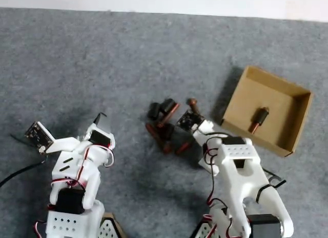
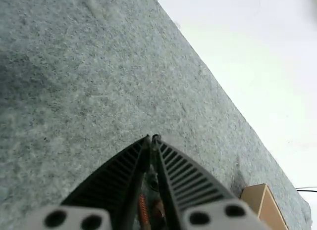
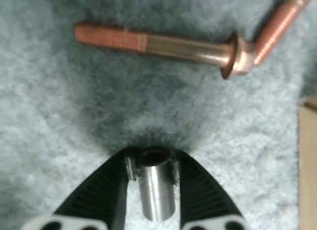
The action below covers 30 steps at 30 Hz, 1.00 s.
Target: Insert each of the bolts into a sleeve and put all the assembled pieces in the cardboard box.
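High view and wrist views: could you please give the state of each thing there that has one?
Left pincer, shut on nothing.
Right pincer, shut on a sleeve.
Cardboard box, open, one assembled piece lying inside.
Loose bolts, lying flat, no sleeve on.

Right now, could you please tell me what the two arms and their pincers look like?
The left arm and right arm are blocky white plastic shells over black motors, with red, black and white wires looped along them. The left pincer and right pincer have black tapering fingers on white mounts.
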Tool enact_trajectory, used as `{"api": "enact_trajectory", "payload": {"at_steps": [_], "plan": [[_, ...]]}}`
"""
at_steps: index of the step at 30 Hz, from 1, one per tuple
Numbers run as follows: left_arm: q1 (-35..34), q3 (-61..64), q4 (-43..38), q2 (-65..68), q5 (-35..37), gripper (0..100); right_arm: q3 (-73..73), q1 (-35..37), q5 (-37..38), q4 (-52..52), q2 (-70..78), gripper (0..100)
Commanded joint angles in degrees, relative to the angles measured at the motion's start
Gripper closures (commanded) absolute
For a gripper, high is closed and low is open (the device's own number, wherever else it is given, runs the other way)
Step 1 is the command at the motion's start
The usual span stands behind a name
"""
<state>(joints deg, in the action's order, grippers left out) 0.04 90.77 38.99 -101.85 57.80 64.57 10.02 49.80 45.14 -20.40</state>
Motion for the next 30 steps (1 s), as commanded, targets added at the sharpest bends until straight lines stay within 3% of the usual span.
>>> {"api": "enact_trajectory", "payload": {"at_steps": [1, 10, 17, 27, 30], "plan": [[-0.40, -0.22, -1.32, -0.13, 0.09, 97, 1.98, 2.07, -0.97, 1.19, 0.22, 99.3], [-0.40, -0.22, -1.32, -0.13, 0.09, 97, -4.70, 4.88, -13.19, 1.10, 0.13, 99.3], [-0.40, -0.22, -1.32, -0.13, 0.09, 97, -11.74, 11.12, -30.24, 1.19, 0.75, 99.3], [-0.40, -0.22, -1.32, -0.13, 0.09, 97, -13.93, 12.09, -32.44, 0.92, 0.84, 98.4], [-0.31, -0.13, -1.32, -0.13, 0.09, 97, -13.76, 12.09, -32.26, 0.92, 0.84, 91.4]]}}
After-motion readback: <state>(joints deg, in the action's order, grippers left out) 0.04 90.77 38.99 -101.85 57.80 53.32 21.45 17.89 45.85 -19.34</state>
